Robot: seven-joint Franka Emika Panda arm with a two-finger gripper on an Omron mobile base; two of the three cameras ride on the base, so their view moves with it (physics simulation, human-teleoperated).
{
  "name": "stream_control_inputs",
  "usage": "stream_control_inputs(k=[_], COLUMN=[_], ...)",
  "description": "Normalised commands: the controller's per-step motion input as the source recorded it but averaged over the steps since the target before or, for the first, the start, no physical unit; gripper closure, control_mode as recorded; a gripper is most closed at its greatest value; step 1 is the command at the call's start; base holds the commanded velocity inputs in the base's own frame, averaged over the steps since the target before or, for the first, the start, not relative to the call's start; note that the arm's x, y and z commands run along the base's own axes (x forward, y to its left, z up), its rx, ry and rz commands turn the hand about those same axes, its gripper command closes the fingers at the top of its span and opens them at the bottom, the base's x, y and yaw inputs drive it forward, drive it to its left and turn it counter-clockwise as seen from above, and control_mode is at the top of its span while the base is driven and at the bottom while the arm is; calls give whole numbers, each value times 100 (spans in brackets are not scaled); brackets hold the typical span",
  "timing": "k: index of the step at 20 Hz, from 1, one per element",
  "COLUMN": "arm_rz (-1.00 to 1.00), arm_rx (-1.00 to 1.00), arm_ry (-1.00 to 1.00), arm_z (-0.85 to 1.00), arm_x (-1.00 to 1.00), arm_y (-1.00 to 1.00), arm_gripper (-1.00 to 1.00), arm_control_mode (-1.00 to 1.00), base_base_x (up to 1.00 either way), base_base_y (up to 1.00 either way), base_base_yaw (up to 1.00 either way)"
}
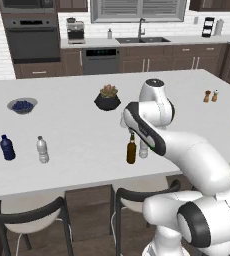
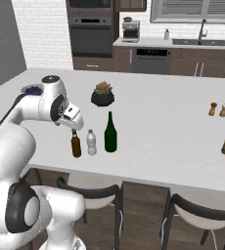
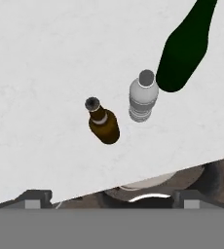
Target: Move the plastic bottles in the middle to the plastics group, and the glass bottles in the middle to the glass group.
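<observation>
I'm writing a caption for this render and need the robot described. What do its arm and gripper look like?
The arm is made of glossy white, rounded, tube-like segments linked by dark grey to black joint rings, one large ring low near the base. The hand section ends in a white casing with a dark face. No cables or markings are visible; the gripper's fingers can't be made out clearly.

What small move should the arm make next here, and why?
Probably lower the open claw straight down onto the amber bottle. The hand view looks down on its neck, with the clear plastic bottle and green wine bottle standing beside it. All three stand upright and ungripped near the counter edge, and the amber one sits nearest the view's centre.
</observation>
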Motion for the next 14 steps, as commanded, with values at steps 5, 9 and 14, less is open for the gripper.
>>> stream_control_inputs(k=[5, 9, 14], arm_rz=[-5, 0, 0], arm_rx=[2, 0, 0], arm_ry=[0, 0, 0], arm_z=[-36, -26, -22], arm_x=[54, 45, 22], arm_y=[8, -6, -9], arm_gripper=[-100, -100, -100], arm_control_mode=[-100, -100, -100], base_base_x=[0, 0, 0], base_base_y=[0, 0, 0], base_base_yaw=[0, 0, 0])
